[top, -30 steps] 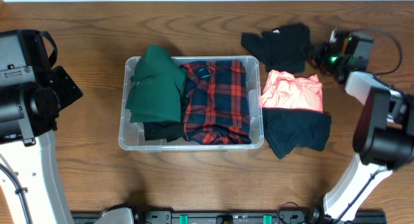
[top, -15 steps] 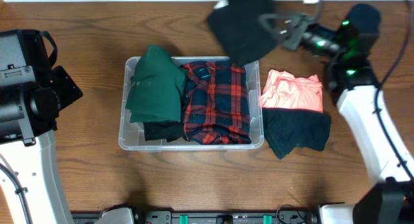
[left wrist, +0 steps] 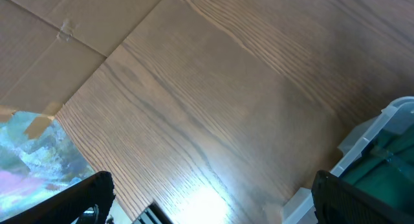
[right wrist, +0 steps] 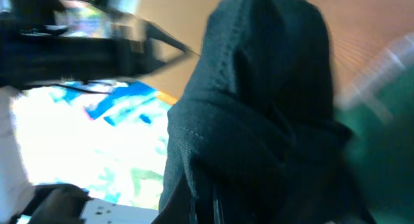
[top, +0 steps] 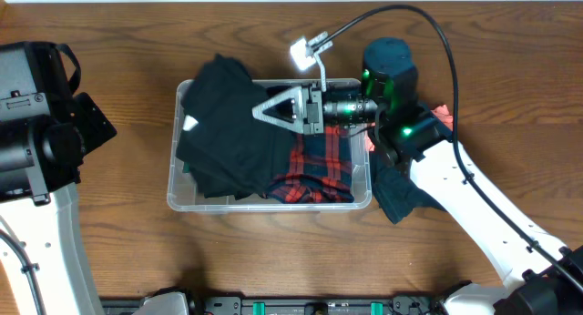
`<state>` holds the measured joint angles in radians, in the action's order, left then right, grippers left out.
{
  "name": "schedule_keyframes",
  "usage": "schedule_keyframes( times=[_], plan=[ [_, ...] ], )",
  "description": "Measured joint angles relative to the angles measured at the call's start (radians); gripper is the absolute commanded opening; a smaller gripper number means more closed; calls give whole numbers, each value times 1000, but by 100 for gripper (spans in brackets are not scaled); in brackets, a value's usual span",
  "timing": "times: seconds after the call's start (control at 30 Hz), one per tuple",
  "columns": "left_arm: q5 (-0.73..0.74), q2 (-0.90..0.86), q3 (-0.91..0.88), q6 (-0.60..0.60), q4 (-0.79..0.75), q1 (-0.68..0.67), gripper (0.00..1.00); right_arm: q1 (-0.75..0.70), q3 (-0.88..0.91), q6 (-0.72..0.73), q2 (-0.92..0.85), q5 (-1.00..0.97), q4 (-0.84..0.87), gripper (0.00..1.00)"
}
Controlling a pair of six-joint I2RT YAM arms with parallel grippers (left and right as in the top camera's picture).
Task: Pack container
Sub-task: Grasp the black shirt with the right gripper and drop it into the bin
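R pincer, closed on a black garment, is held over the container at bench centre. Cloth should be lowered flat inside and released clear of the rim. L pincer is seen open, far left.

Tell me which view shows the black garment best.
Overhead: the black garment shows nearly whole, draped over the container's left half. The right wrist sees only blurred folds close up; the left wrist shows none of it.
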<state>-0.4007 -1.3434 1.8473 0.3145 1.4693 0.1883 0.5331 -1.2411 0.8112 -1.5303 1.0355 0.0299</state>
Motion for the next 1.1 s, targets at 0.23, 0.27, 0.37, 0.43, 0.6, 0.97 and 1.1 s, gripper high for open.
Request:
schedule_keyframes(
  times=[0.23,0.27,0.37,0.43,0.6,0.97,1.1],
  plan=[
    [1,0,0,0,0,0,98,-3,3,-292,-24,-230,-411,1],
    [0,0,0,0,0,0,98,-3,3,-331,-33,-259,-428,1],
    [0,0,0,0,0,0,98,-4,2,-437,-70,-349,-468,1],
    [0,0,0,0,0,0,98,-4,2,-488,-101,-402,-484,6],
    [0,0,0,0,0,0,98,-7,2,-571,-141,-498,-504,4],
    [0,0,0,0,0,0,98,-10,1,-625,-158,-744,-591,49],
    [1,0,0,0,0,0,98,-28,-1,-637,-125,-748,-597,72]
  ],
)
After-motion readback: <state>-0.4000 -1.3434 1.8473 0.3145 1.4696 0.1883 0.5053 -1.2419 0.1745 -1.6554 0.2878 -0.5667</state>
